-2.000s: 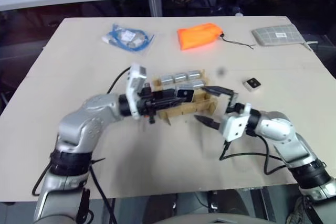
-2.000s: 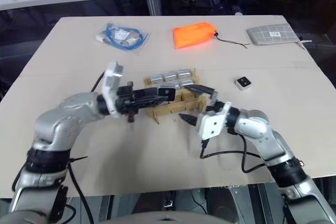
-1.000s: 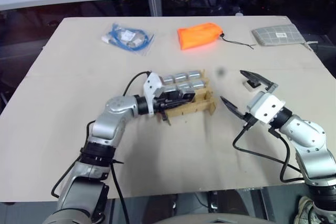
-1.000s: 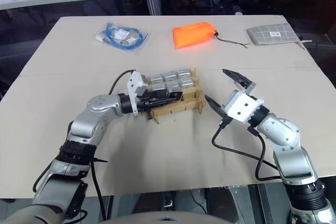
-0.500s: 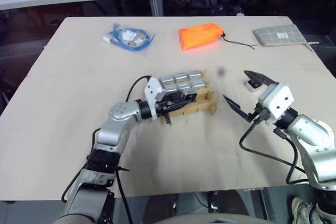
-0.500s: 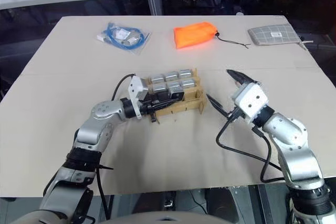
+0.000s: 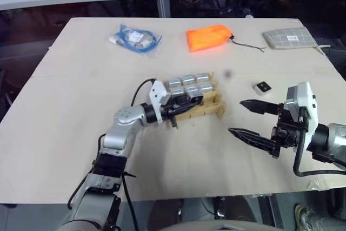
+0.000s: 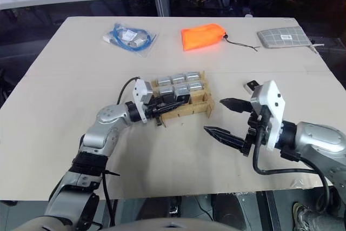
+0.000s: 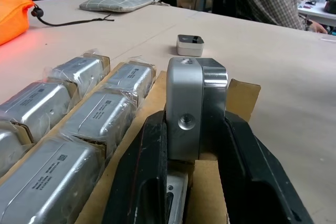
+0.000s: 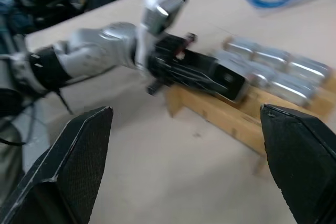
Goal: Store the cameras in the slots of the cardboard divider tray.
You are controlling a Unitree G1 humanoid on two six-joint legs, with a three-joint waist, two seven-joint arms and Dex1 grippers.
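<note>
Pale beige surface [image 7: 65,133], dark room behind it; in the left wrist view a person in a checked shirt is sitting at a far desk.

Nearest: right gripper [image 7: 251,120] is hovering above the surface, right of the tray, jaws wide, holding nothing.

Left gripper [image 9: 191,145] is clamping a small silver-grey cube-like camera [image 9: 195,106], jaws tight on its sides, holding it over the near row of the brown corrugated-cardboard divider tray [image 7: 208,109]. Looks not seated yet; cannot tell which slot it is going into.

Tray contents: six plastic-wrapped silver-grey cameras [image 7: 188,84] are filling the two far rows, three per row. Near row is already holding one camera besides the one being lowered.

One more small camera, black face up [image 7: 263,87], is lying loose on the surface right of the tray, well apart from it.

Judgement: roughly two thirds done; held one plus the loose one are remaining.

Far edge: blue cable in a clear bag [image 7: 134,39], orange fabric bag [image 7: 208,37], grey checked flat pouch [image 7: 289,38], none in play.
</note>
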